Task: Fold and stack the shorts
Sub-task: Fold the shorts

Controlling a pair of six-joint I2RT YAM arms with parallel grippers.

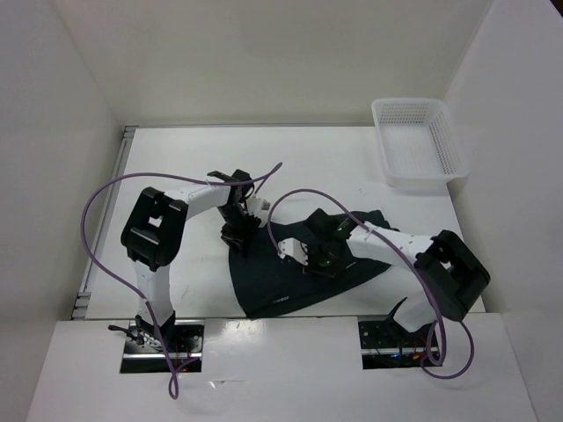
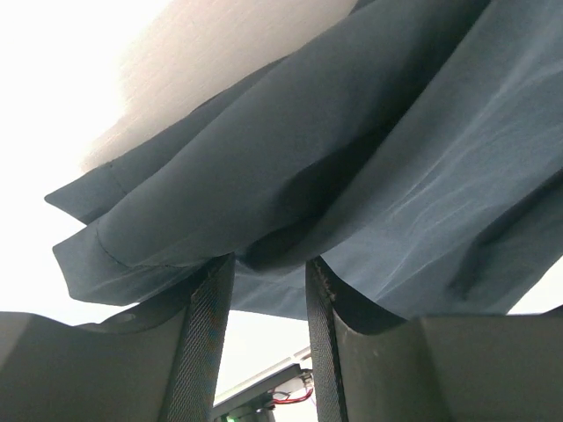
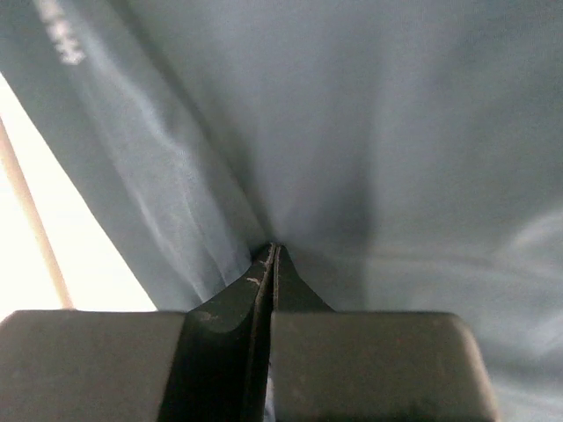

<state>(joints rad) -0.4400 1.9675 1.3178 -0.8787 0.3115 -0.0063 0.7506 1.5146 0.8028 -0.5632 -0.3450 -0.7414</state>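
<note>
The black shorts lie bunched on the white table, near its front edge at the middle. My left gripper points back toward the arm bases at the shorts' upper left corner. In the left wrist view its fingers stand a little apart at the gripper, with a fold of the shorts draped over and between the tips. My right gripper sits on the middle of the shorts. In the right wrist view it is shut, pinching the shorts. A pale mark shows on the fabric.
A white mesh basket stands at the back right corner. White walls enclose the table on the left, back and right. Purple cables loop above both arms. The table's front edge runs just below the shorts.
</note>
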